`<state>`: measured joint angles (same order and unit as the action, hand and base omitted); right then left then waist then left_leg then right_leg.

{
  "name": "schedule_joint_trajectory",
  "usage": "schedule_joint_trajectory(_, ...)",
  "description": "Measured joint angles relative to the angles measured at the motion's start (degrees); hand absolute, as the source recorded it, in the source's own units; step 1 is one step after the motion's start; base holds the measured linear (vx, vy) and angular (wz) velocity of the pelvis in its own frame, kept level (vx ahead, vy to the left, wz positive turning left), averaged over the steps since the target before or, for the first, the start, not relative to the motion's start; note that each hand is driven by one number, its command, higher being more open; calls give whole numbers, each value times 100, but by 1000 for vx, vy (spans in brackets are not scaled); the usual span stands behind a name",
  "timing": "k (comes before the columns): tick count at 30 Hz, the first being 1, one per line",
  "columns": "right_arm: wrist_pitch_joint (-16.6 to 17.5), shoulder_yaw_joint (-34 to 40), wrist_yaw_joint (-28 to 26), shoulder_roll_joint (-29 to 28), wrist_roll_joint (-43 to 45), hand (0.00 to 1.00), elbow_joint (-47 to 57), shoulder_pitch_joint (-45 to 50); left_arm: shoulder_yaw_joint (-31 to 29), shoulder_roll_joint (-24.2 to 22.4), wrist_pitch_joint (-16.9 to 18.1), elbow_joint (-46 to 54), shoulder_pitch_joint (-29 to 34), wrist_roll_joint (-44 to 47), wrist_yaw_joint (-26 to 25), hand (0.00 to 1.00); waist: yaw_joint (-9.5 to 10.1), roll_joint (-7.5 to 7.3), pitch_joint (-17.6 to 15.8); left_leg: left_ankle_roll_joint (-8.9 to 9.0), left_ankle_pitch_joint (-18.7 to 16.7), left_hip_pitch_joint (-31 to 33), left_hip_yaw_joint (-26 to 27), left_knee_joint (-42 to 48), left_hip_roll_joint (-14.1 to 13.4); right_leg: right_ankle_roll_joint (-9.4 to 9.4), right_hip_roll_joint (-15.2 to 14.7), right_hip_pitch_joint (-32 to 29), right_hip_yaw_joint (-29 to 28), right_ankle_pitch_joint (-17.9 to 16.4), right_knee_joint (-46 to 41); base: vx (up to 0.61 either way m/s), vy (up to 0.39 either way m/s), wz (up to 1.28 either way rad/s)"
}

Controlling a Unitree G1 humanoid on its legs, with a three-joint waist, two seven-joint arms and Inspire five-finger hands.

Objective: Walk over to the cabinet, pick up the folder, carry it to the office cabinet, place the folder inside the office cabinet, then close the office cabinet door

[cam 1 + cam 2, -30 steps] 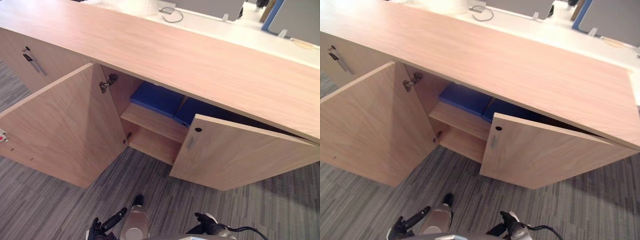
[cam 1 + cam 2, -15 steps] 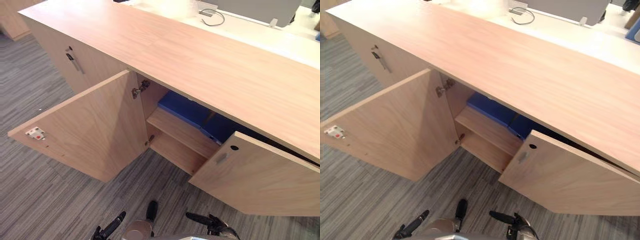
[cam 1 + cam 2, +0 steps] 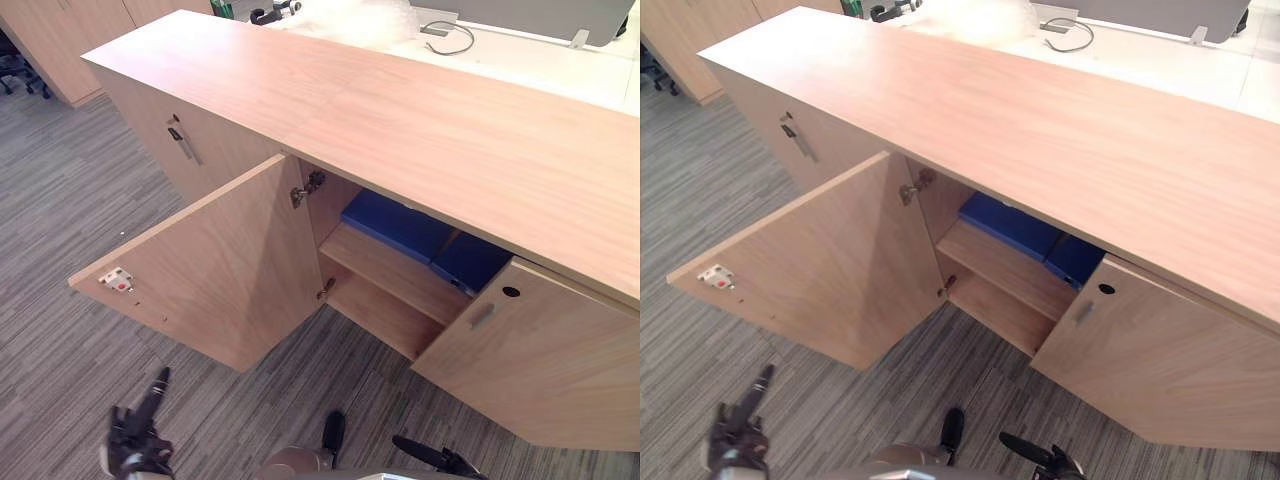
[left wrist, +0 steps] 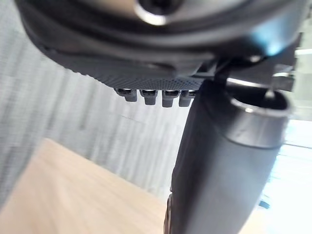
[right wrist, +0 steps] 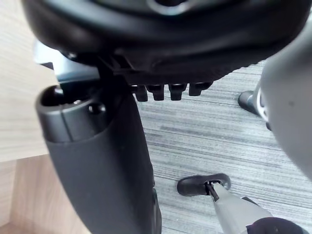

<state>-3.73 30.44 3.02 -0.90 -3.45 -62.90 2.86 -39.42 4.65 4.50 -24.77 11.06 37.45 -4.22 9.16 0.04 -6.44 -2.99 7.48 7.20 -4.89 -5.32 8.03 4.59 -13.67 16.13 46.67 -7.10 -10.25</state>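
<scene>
Folder carrying looked finished at the near edge, for neither hand held anything. The left hand (image 3: 135, 445) hung low at the near left over the grey carpet (image 3: 60, 330), fingers straight and empty. The right hand (image 3: 432, 458) sat low at the near right, its fingers also loosely extended around nothing. Against the second before, the camera had swung, so the opening of the office cabinet (image 3: 400, 110) sat further right in view and more carpet showed on the left. Within that shift the left hand had moved outward, wider apart from the right hand, to a spot nearer than the free edge of the left door (image 3: 220, 270) and not touching it. That door stood wide open as before, a small latch (image 3: 117, 281) at its outer corner. The right door (image 3: 545, 360) remained only ajar. Beyond the doors, the blue folder (image 3: 395, 222) lay flat on the upper shelf (image 3: 385, 272) inside the cabinet, with a second blue folder (image 3: 470, 262) just to its right. I could not tell which one the task meant. With a folder already inside, the placing seemed complete, and the left hand's new position suggested the door closing was next, not yet begun. Farthest off stood a white desk (image 3: 520, 55) bearing a looped cable (image 3: 452, 36).
</scene>
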Motion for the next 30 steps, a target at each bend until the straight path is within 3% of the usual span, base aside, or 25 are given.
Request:
schedule_joint_trajectory(3, -15, 8, -34, 78, -61, 100, -1, 206, -45, 423, 1, 790, 16, -657, -78, 100, -4, -3, 187, -32, -18, -61, -138, 32, 21, 16, -80, -31, 6, 127, -243, 125, -5, 16)
schedule_joint_trajectory(4, -14, 11, -41, 100, -93, 100, -1, 246, -46, 538, 5, 932, -24, -850, -79, 100, -23, 32, 260, -52, -31, -75, -216, 34, 10, 13, -83, -39, 2, 41, -299, 162, -77, 34)
schedule_joint_trajectory(5, -14, 14, -63, 153, -94, 100, 1, 258, -48, 680, 11, 998, -150, -1151, -87, 100, -37, 128, 349, -73, -47, -118, -309, 35, -36, 91, -33, -37, -5, -321, -180, 121, -95, 28)
schedule_joint_trajectory(8, 25, -10, -166, 195, -92, 100, 95, 232, -53, 706, -11, 959, -182, -1570, -178, 100, -46, 264, 429, -73, -67, -219, -346, 35, -75, 100, -44, -228, -4, -434, 307, 59, -135, 11)
schedule_joint_trajectory(9, 26, -12, -191, 187, -92, 100, 113, 201, -59, 707, -9, 962, -203, -1553, -179, 100, -33, 246, 436, -44, -78, -224, -336, 36, -53, 103, -57, -368, -9, -272, 478, -28, -173, 10)
schedule_joint_trajectory(11, 19, -14, -219, 256, -89, 100, 83, 200, -68, 682, -11, 965, -93, -1547, -157, 100, 5, 297, 561, 94, -116, -227, -295, 35, -145, 309, 1, -385, -109, -234, 513, -31, -185, -8)
schedule_joint_trajectory(15, 26, -37, -249, 433, -86, 100, 84, 291, -76, 752, -1, 1010, 24, -1326, -1, 100, 102, 372, 688, 232, -132, -235, -251, 34, -300, 304, 153, -386, -178, -235, 554, -26, -160, -10)
schedule_joint_trajectory(22, 40, -300, -312, 513, -87, 100, 92, 238, 833, 1935, 121, 1082, 189, -1042, 841, 100, 125, 175, 619, 277, -146, -375, -163, 30, -407, 258, 222, -290, -371, -235, 567, 5, -67, -7)
schedule_joint_trajectory(30, 79, -932, -431, 460, -90, 100, 18, 260, 1847, 2561, 237, 1585, 835, -636, 837, 100, 251, 125, 571, 256, -122, -406, -149, -5, -343, 236, 175, -256, -442, -222, 606, -25, -3, 0)
